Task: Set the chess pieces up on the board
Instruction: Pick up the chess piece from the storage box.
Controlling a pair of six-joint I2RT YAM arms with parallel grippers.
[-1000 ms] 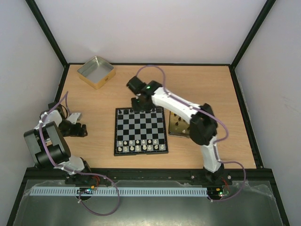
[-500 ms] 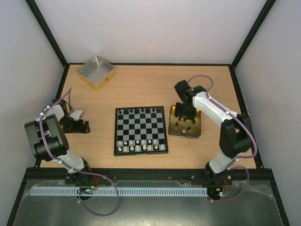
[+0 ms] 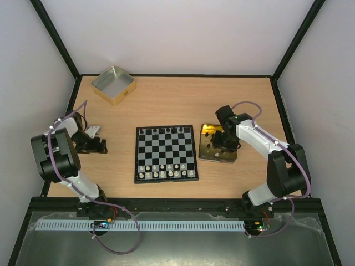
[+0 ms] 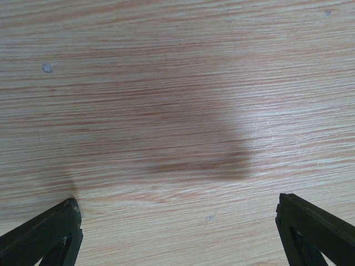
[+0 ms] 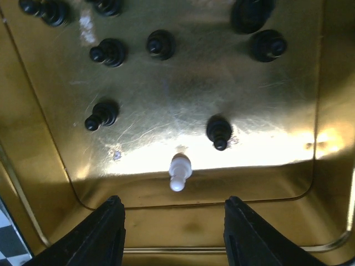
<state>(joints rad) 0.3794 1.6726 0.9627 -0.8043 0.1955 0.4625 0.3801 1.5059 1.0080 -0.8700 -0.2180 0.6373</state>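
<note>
The board (image 3: 165, 155) lies mid-table, with several black chess pieces (image 3: 161, 131) along its far row and silvery-white pieces on its two near rows. More black chess pieces (image 5: 219, 130) stand in the gold tin (image 3: 218, 152) to the right of the board. A single white pawn (image 5: 179, 172) stands there too. My right gripper (image 5: 173, 202) hangs open over the inside of the tin, just short of the white pawn, and holds nothing. My left gripper (image 4: 177, 205) is wide open over bare wood at the far left (image 3: 100, 146).
A silver-lined square tin (image 3: 113, 85) sits at the back left. The gold tin's walls (image 5: 327, 138) rise around the right fingers (image 5: 108, 233). A corner of the board (image 5: 6, 241) shows beside the tin. Black frame rails border the table.
The right arm has swung from the board's far edge rightwards and come down over the gold tin. The left arm has shifted slightly, its gripper staying near the table's left edge.
</note>
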